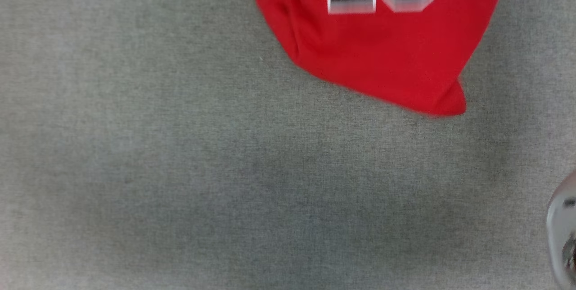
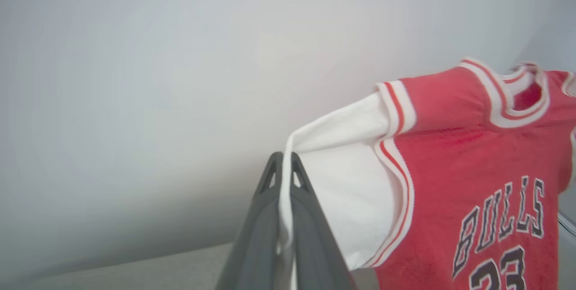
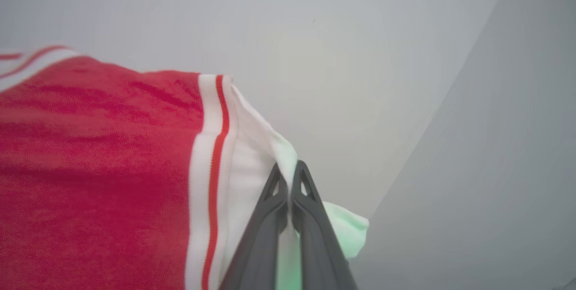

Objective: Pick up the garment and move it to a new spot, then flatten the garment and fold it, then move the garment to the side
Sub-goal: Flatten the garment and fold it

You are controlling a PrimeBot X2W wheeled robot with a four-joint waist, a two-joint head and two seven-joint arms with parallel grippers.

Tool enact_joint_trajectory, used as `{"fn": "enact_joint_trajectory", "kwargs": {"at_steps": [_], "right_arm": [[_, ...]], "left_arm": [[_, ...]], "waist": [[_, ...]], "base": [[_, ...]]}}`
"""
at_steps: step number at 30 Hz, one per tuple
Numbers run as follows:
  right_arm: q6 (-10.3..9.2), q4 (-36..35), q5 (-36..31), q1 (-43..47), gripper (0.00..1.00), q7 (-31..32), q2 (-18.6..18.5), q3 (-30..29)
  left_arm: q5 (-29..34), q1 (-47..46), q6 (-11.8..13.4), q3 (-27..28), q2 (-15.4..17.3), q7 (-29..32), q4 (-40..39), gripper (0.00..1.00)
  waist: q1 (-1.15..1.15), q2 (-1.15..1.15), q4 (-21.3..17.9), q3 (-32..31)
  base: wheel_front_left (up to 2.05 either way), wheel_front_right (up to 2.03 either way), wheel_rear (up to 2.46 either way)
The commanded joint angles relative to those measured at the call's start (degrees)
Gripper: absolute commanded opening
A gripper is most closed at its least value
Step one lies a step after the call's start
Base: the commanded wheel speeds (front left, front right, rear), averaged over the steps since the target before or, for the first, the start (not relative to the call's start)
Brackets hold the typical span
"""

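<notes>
Both my left gripper (image 2: 284,164) and right gripper (image 3: 289,173) pinch a white sleeve (image 2: 346,182), good spots, and the soft, floppy shirt (image 2: 454,155) hangs at three o'clock from my left.

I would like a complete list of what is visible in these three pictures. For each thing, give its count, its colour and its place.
garment: one; red with white sleeves, red-white striped trim and black lettering outlined in white; held up by both sleeves, its lower part at the top of the head view.
grey surface: one; grey, cloth-like; below the garment, across the head view.
wall: one; pale grey; behind the garment in both wrist views.
left gripper: one; dark grey; shut on one white sleeve of the garment.
right gripper: one; dark grey; shut on the other white sleeve.
pale arm part: one; silvery; lower right edge of the head view.
</notes>
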Motion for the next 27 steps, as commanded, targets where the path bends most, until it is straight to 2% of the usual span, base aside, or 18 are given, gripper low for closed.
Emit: {"fn": "enact_joint_trajectory", "kwargs": {"at_steps": [1,4,7,12,15,19,22,27], "right_arm": [[-0.11,0.66,-1.12,-1.96,0.00,-1.16,-0.16,-1.20],[-0.14,4.22,-2.96,-9.38,0.00,-5.45,0.08,-4.22],[-0.14,8.41,-3.16,-13.12,0.00,-7.57,0.22,-3.87],[-0.11,13.95,-3.44,-13.66,0.00,-9.29,0.29,-2.59],[-0.10,15.19,-1.90,-9.44,0.00,-9.80,0.31,-1.28],[-0.10,12.97,1.65,-0.68,0.00,-8.58,0.34,1.61],[-0.09,7.80,5.20,8.51,0.00,-6.88,0.38,4.10],[-0.09,-4.81,11.75,25.27,0.00,-2.50,0.34,6.14]], "left_arm": [[-0.45,-1.74,0.12,1.36,0.04,-1.23,1.94,0.00],[-3.38,-5.32,0.14,6.20,-2.77,-4.04,6.77,0.00],[-2.81,-6.93,0.13,7.93,-4.48,-5.12,7.44,0.00],[-3.40,-3.39,0.12,8.04,-3.83,-3.14,2.82,0.00],[-4.97,1.60,0.12,8.44,-2.25,-2.72,-1.20,0.00],[-7.21,10.72,0.11,9.90,0.30,-2.39,-9.47,0.00],[-9.02,19.40,0.10,11.69,2.34,-3.39,-16.26,0.00],[-9.69,34.33,0.10,16.09,5.31,-5.35,-26.39,0.00]], "waist": [[0.00,0.00,0.55,-1.43],[0.00,0.00,0.96,-2.69],[0.00,0.00,1.44,-3.67],[0.00,0.00,2.06,-4.28],[0.00,0.00,2.44,-4.55],[0.00,0.00,2.30,-5.47],[0.00,0.00,1.86,-6.44],[0.00,0.00,0.99,-8.61]], "base": [[0.00,0.00,0.00],[0.00,0.00,0.00],[0.00,0.00,0.00],[0.00,0.00,0.00],[0.00,0.00,0.00],[0.00,0.00,0.00],[0.00,0.00,0.00],[0.00,0.00,0.00]]}}
